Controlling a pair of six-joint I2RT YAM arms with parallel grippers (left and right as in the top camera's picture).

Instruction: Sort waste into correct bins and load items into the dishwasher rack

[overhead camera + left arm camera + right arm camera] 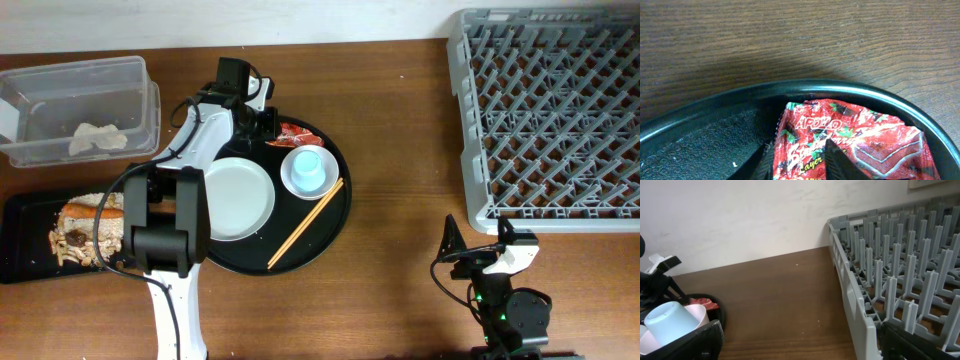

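Lifting the red wrapper [850,135] out of the round black tray [715,105] looks to be the step in hand. The left gripper [797,162] sits low over it, its two dark fingers a modest way apart and straddling the wrapper's near edge. Foil shows between them, and nothing seems clamped yet. Most of the wrapper lies ahead of the fingertips and off to one side. The tray's raised rim is just beyond it, with bare table past that.

To do this well, the gripper should probably ease a little farther forward, so the fingers close over a raised crease rather than the flat corner. Thin foil is likely to slip out of a shallow pinch. Downward pressure should stay light, since the tray floor is right under the tips. A straight lift until the wrapper clears the rim would keep it from snagging.

From overhead, the bowl [290,178] holding the blue cup [308,165] sits close beside the gripper, so any sideways swing should go away from it. The clear tub [130,80], with a tissue [98,137] already in it, lies well off to the gripper's other side and seems the right place for the wrapper.

The right gripper [807,342] sits near the rack [900,255], spread wide and holding nothing.
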